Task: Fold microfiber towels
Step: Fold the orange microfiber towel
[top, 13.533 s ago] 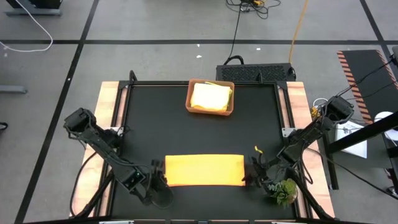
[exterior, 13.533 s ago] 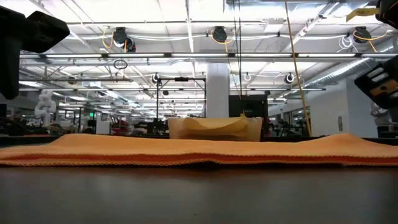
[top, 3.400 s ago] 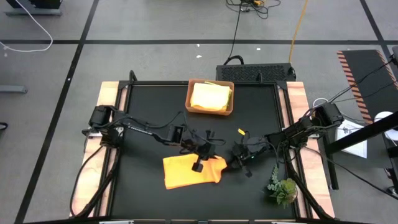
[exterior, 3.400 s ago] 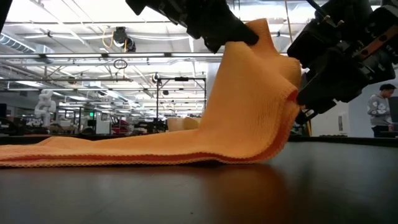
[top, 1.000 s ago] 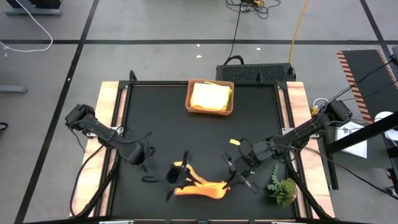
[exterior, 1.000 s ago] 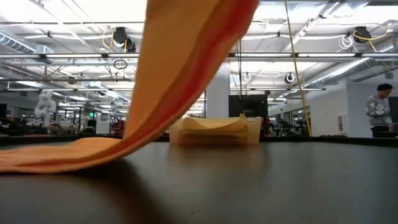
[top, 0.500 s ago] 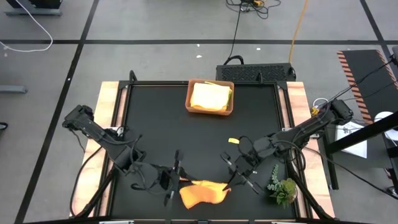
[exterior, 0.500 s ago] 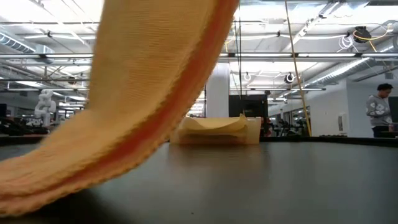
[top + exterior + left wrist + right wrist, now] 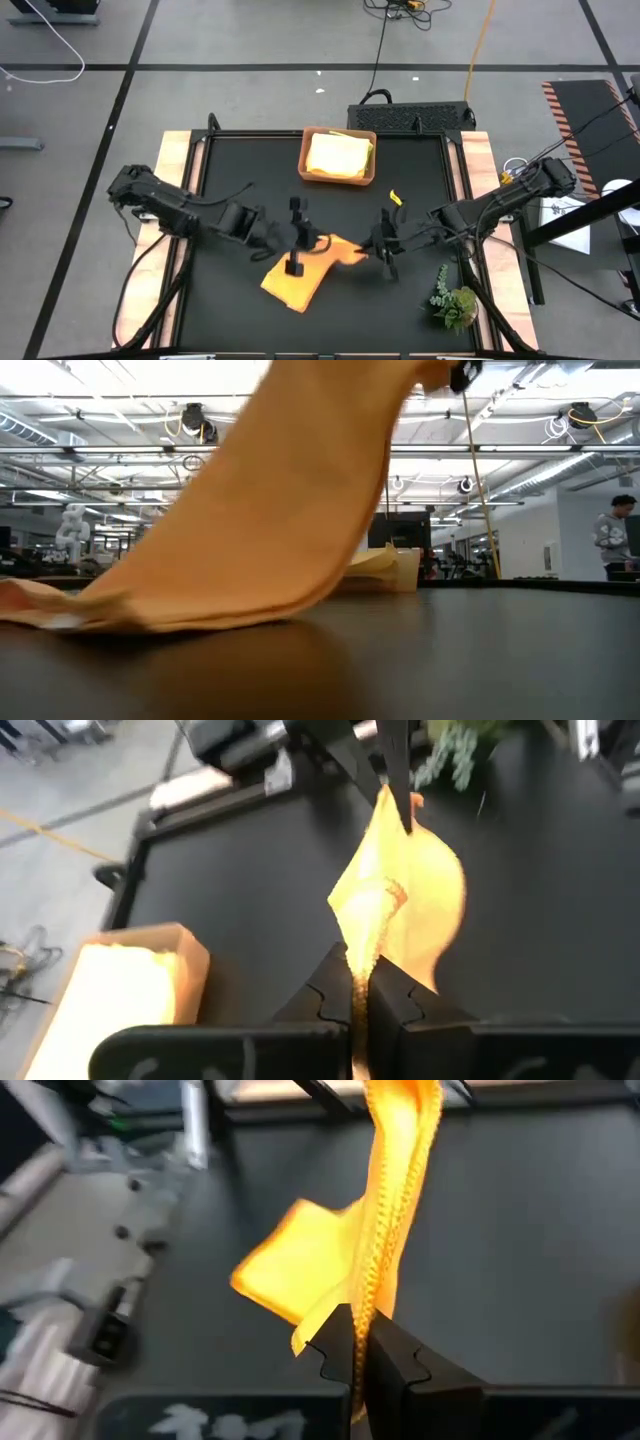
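Observation:
An orange microfiber towel (image 9: 298,276), folded, hangs between my two grippers over the middle of the table. Its lower end (image 9: 90,615) lies on the black tabletop toward the near left. My left gripper (image 9: 318,241) is shut on one end of the towel's raised edge. My right gripper (image 9: 366,249) is shut on the other end, a short way toward the table's right. More yellow towels (image 9: 338,155) lie folded in the brown tray (image 9: 304,160) at the far middle. My left gripper pinches the towel's raised edge (image 9: 362,955) between its two fingers, several layers thick, coming from the table's left and slanting down. The towel hangs below it and trails onto the table. My right gripper pinches the same raised edge at its other end (image 9: 372,1295), several stitched layers between the two fingers, coming from the table's right and slanting down. The cloth runs away from the fingers to the left gripper and sags to the table.
A green plant sprig (image 9: 455,302) lies at the near right corner. The tray stands against the far edge. Bare black tabletop (image 9: 240,190) lies between the tray and the towel. In the low view a person (image 9: 610,540) stands far off in the room.
Both grippers have carried the towel's raised edge from the near edge toward the far edge, to mid-table, and have tipped closer to level. The towel has followed: its upper edge stays lifted, and its lower end has dragged along the table, now trailing near left.

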Motion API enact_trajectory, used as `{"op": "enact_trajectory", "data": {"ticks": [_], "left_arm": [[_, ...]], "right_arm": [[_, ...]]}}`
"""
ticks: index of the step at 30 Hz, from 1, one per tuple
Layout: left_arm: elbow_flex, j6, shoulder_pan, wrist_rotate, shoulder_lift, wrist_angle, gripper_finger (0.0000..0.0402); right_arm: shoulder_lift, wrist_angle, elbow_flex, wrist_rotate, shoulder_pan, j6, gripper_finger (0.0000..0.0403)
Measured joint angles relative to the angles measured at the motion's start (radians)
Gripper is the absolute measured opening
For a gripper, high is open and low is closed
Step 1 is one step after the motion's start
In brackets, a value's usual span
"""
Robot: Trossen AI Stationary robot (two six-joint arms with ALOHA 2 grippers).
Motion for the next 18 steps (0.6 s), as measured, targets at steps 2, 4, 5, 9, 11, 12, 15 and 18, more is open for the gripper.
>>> {"op": "enact_trajectory", "data": {"ticks": [2, 4, 5, 9, 11, 12, 15, 18], "left_arm": [[-0.041, 0.022, 0.055, 0.067, 0.001, 0.033, 0.0005], [-0.089, 0.047, 0.111, 0.125, 0.001, 0.08, 0.0009], [-0.115, 0.058, 0.138, 0.151, 0.001, 0.107, 0.0011], [-0.213, 0.094, 0.237, 0.231, 0.001, 0.192, 0.0005], [-0.245, 0.101, 0.279, 0.262, 0.001, 0.213, 0.0005], [-0.256, 0.107, 0.296, 0.272, 0.001, 0.22, 0.0006], [-0.269, 0.131, 0.332, 0.297, 0.001, 0.214, 0.0006], [-0.27, 0.149, 0.34, 0.328, 0.001, 0.204, 0.0004]], "right_arm": [[0.004, -0.031, -0.02, 0.017, -0.022, 0.029, 0.0], [0.006, -0.034, -0.053, 0.019, -0.048, 0.051, 0.0], [0.006, -0.037, -0.069, 0.02, -0.061, 0.059, 0.0], [0.006, -0.027, -0.133, 0.048, -0.123, 0.087, 0.0], [0.006, -0.023, -0.153, 0.06, -0.159, 0.096, 0.0], [0.006, -0.015, -0.161, 0.07, -0.175, 0.098, 0.0], [0.007, 0.07, -0.186, 0.05, -0.21, 0.073, 0.0], [0.018, 0.212, -0.204, -0.055, -0.214, 0.028, 0.0]]}}
